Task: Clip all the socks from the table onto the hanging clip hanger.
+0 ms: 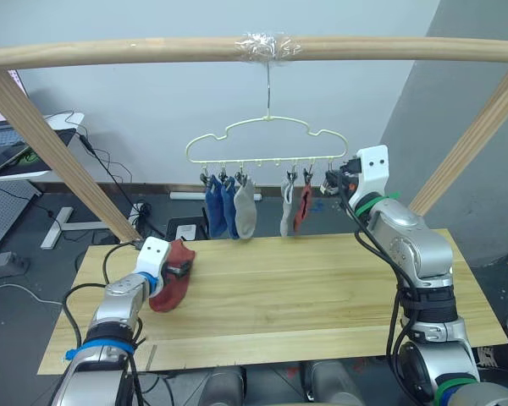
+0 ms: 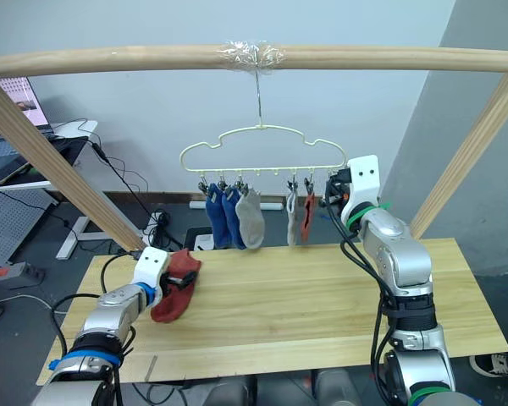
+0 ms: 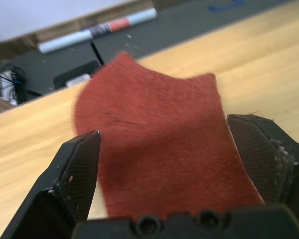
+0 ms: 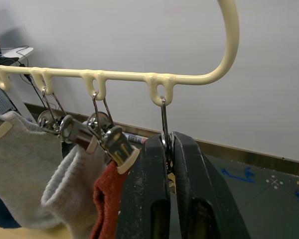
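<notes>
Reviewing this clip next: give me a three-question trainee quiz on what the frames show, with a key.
1. True or false: the left gripper is clamped shut on the rust-red sock.
2. How many socks hang from the clip hanger? A) three B) five C) six
3. Fill in: the right gripper is shut on the ____ clip at the hanger's end nearest that arm.

Key:
1. False. The left wrist view shows the fingers apart, with the sock lying between them on the table.
2. B. Two blue, two light grey and one rust-red hang there.
3. Empty. No sock hangs from it; the neighbouring clip holds the hung red sock.
</notes>
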{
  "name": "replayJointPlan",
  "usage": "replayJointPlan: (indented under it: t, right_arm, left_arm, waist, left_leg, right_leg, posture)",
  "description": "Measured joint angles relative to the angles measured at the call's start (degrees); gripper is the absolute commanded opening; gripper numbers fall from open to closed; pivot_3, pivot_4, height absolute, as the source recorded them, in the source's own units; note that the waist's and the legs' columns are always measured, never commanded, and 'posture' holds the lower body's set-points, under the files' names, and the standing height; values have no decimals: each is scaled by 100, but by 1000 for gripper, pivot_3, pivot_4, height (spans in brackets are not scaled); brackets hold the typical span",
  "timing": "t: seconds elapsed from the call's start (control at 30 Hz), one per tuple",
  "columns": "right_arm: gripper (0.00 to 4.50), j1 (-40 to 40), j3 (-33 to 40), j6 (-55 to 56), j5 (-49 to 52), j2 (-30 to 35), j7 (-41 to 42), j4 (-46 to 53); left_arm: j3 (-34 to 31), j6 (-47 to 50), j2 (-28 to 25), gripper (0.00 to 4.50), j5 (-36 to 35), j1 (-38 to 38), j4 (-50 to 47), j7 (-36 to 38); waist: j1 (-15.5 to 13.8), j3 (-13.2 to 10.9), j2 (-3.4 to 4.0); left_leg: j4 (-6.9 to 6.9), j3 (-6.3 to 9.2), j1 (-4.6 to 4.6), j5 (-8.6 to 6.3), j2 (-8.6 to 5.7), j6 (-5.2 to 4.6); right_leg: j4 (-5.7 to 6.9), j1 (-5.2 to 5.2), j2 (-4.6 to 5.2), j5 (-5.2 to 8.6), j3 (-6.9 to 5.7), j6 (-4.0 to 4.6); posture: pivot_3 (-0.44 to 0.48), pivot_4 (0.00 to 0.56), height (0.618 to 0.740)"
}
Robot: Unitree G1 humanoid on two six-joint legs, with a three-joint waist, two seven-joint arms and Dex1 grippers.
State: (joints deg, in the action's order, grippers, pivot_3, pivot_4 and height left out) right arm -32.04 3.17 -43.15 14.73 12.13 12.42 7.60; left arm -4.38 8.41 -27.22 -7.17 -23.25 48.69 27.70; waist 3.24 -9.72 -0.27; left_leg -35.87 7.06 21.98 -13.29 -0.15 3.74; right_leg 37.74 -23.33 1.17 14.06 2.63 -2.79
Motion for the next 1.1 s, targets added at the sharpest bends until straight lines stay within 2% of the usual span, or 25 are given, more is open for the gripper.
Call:
replayJointPlan:
  t: [0.07, 0.17, 0.33, 0.57, 0.6, 0.8, 0.9, 1.03, 1.1]
  right_arm:
    - [16, 0, 5, -12, 0, 5, -3, 10]
    - [0, 0, 4, -35, 0, 4, -3, 11]
    - [0, 0, 4, -43, -1, 0, -11, 11]
    - [0, -11, 24, -53, 11, -9, -12, 6]
    - [0, -23, 32, -72, 29, -10, -9, -3]
    - [0, -322, 312, -390, 250, -44, -27, -207]
    - [0, -491, 586, -826, 486, -99, -117, -249]
    - [0, -759, 1001, -1885, 975, -249, -290, -195]
    - [0, -959, 1331, -2453, 1196, -387, -462, -167]
  left_arm:
    - [15, -91, -1, 4500, 88, -104, 238, 73]
    - [51, -207, -4, 3901, 190, -149, 373, 183]
    - [299, -548, -4, 2415, 439, -52, 332, 305]
    - [542, -885, 61, 161, 586, 407, -232, 433]
    - [586, -869, 74, 30, 586, 523, -448, 495]
    - [905, -280, 511, 30, 446, 1318, -2200, 849]
    - [919, 26, 760, 30, 96, 1634, -3465, 965]
    - [1246, 63, 1023, 30, 42, 1666, -4831, 980]
    - [1492, -170, 1270, 30, 228, 1534, -5051, 827]
  waist:
    - [5, 0, 0]
    - [4, 2, 0]
    - [6, 9, 3]
    - [10, 16, 8]
    - [9, 16, 8]
    - [7, 14, 5]
    - [1, 13, 5]
    - [0, 13, 5]
    - [-6, 12, 5]
  left_leg:
    - [0, 0, -2, 0, 0, 0]
    - [0, 0, -6, 0, 0, 0]
    - [-1, -1, -14, 0, 0, 0]
    - [-1, -2, -15, 0, 1, 0]
    - [0, -2, -15, 0, 1, 0]
    - [-1, -1, -5, 0, 0, 0]
    - [2, 3, -4, 0, 2, 0]
    - [-2, -4, -4, 0, 0, 0]
    - [-5, -5, -3, 0, -3, 0]
  right_leg:
    - [1, 0, 0, 0, 0, 0]
    - [6, 2, 0, 0, 0, 0]
    - [7, 6, 0, 0, 3, -1]
    - [10, 6, 0, 0, 4, -1]
    - [9, 6, 1, 0, 5, -1]
    - [3, 4, 4, 0, 5, 0]
    - [5, 2, 3, 1, 2, 1]
    - [3, 4, 3, 1, 9, 1]
    - [2, 5, 3, 0, 10, 0]
  posture:
    - [-45, 137, 740]
    - [-47, 133, 740]
    - [-46, 131, 740]
    - [-46, 132, 740]
    - [-47, 135, 740]
    - [-47, 135, 740]
    - [-53, 138, 740]
    - [-61, 138, 740]
    - [-66, 139, 740]
